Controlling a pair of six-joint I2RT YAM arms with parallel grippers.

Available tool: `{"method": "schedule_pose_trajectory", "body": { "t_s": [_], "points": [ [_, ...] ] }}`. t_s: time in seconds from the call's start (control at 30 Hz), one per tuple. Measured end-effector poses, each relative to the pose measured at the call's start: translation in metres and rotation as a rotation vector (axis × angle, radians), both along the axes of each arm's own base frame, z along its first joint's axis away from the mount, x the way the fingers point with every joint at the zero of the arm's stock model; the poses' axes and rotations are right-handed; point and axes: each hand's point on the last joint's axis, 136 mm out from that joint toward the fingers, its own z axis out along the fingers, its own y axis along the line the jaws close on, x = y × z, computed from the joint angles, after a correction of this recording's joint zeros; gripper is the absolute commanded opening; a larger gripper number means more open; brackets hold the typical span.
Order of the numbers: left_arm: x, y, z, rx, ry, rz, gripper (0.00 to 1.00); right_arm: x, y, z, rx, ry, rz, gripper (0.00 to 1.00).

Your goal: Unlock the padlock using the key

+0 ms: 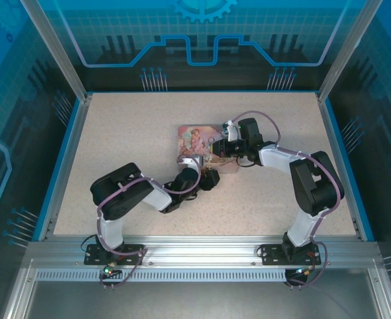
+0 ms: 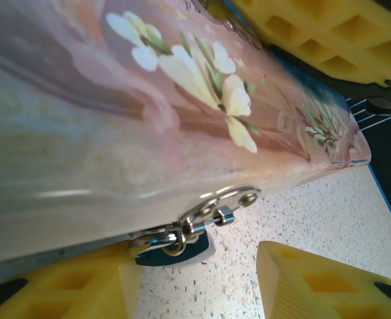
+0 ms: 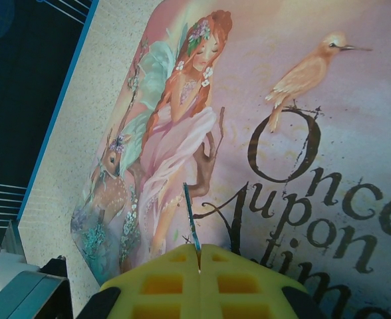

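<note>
Writing on the flat pink illustrated tin reads "Once upon", then "tim", cut off by the frame edge. R gripper hangs over the tin lid, its yellow pads pressed together on the thin dull-metal key, blade pointing out over the painted girl. L gripper is low at the tin's side wall, fingers half open w/ nothing held. The tiny blue padlock w/ thin metal shackle sits against that wall, just ahead of them. Bare speckled table lies left of the tin.
</note>
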Motion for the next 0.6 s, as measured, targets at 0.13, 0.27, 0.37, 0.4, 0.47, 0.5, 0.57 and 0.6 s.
{"method": "schedule_pose_trajectory", "body": {
  "t_s": [0.13, 0.27, 0.37, 0.4, 0.47, 0.5, 0.57, 0.6],
  "points": [
    [0.002, -0.001, 0.003, -0.005, -0.006, 0.004, 0.59, 0.000, 0.000, 0.000, 0.003, -0.003, 0.001, 0.00],
    [0.003, -0.003, 0.004, -0.008, -0.007, 0.003, 0.60, 0.000, 0.000, 0.000, 0.005, -0.003, 0.000, 0.00],
    [0.004, -0.003, 0.002, 0.001, 0.008, 0.015, 0.59, 0.000, 0.000, 0.000, 0.005, -0.002, -0.001, 0.00],
    [0.005, -0.004, 0.001, 0.007, 0.015, 0.021, 0.59, 0.000, 0.000, 0.000, 0.005, -0.002, -0.001, 0.00],
    [0.006, -0.005, -0.002, 0.033, 0.032, 0.039, 0.56, 0.000, 0.000, 0.000, 0.007, -0.004, -0.001, 0.00],
    [0.006, -0.005, -0.004, 0.049, 0.042, 0.048, 0.54, 0.000, 0.000, 0.000, 0.009, -0.006, -0.002, 0.00],
    [0.007, -0.004, -0.007, 0.076, 0.058, 0.066, 0.51, 0.000, 0.000, 0.000, 0.011, -0.005, -0.004, 0.00],
    [0.008, -0.003, -0.008, 0.085, 0.065, 0.075, 0.50, 0.000, 0.000, 0.000, 0.011, -0.004, -0.004, 0.00]
  ]
}}
